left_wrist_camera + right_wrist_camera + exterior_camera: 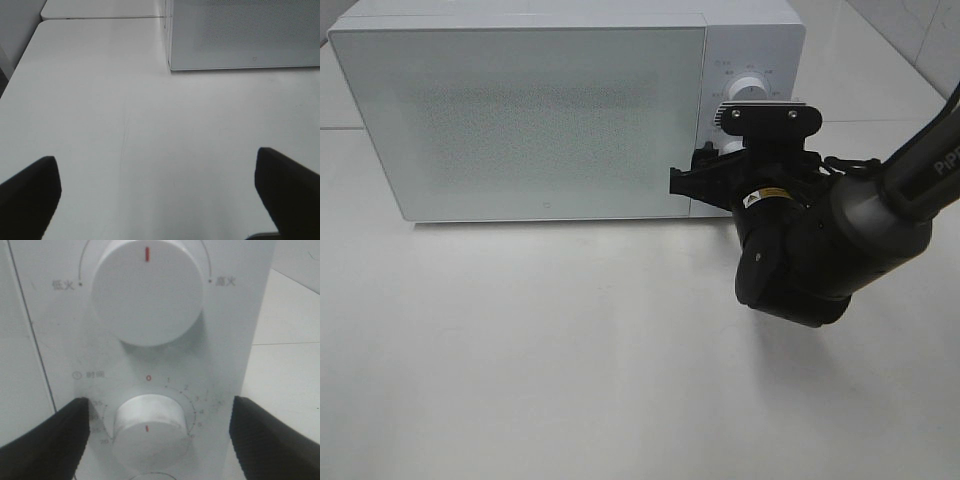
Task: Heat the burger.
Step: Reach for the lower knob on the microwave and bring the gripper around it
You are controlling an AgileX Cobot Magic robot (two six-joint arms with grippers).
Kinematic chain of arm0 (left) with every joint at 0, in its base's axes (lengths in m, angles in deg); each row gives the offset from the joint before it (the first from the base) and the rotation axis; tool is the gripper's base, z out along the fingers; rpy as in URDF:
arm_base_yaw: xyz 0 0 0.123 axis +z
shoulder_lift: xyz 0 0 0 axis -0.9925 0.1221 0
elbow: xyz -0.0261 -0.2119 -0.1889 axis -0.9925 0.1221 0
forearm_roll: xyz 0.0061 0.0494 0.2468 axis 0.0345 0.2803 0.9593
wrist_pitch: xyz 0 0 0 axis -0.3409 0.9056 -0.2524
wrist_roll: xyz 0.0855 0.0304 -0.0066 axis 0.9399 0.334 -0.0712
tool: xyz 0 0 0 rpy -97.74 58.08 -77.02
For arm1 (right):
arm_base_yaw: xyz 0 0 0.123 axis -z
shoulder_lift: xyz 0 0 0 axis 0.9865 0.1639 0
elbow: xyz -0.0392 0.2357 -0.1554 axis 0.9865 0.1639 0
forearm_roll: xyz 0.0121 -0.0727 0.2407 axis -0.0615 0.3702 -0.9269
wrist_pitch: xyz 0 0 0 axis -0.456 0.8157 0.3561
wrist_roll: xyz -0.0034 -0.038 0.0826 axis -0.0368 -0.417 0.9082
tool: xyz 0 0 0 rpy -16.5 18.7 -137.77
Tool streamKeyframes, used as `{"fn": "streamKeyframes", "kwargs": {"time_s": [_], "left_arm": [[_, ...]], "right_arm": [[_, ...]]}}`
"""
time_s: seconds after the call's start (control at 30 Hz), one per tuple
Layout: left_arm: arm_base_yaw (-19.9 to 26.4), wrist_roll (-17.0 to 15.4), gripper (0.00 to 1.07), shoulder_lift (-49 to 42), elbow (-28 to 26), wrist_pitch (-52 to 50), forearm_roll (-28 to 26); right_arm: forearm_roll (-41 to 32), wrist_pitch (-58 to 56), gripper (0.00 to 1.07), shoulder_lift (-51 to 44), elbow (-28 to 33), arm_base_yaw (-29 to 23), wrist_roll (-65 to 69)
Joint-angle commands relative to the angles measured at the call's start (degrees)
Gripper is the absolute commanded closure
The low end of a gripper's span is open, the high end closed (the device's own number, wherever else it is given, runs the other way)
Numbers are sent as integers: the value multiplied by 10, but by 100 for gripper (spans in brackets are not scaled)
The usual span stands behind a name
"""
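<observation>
The burger is out of view. The white microwave stands at the back of the table with its frosted door shut. My right gripper is at the control panel. It is open, with one finger on each side of the lower timer knob and a gap to it on both sides. The upper power knob has its red mark pointing straight up. My left gripper is open and empty above the bare table, short of the microwave's corner.
The white table extends in front of the microwave. The right arm's bulky black body hangs over the table before the panel. A table seam and edge run behind the microwave's left side.
</observation>
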Motion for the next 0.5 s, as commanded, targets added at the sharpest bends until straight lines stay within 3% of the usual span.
{"fn": "streamKeyframes", "kwargs": {"time_s": [0.03,0.37,0.47,0.5], "left_arm": [[2,-1,9,-8,1,-7,-2],[2,-1,9,-8,1,-7,-2],[2,-1,9,-8,1,-7,-2],[2,-1,9,-8,1,-7,-2]], "right_arm": [[-5,28,34,-1,-8,2,-1],[-1,15,43,-1,-8,2,-1],[-1,7,50,-1,-8,2,2],[-1,3,56,-1,-8,2,7]]}}
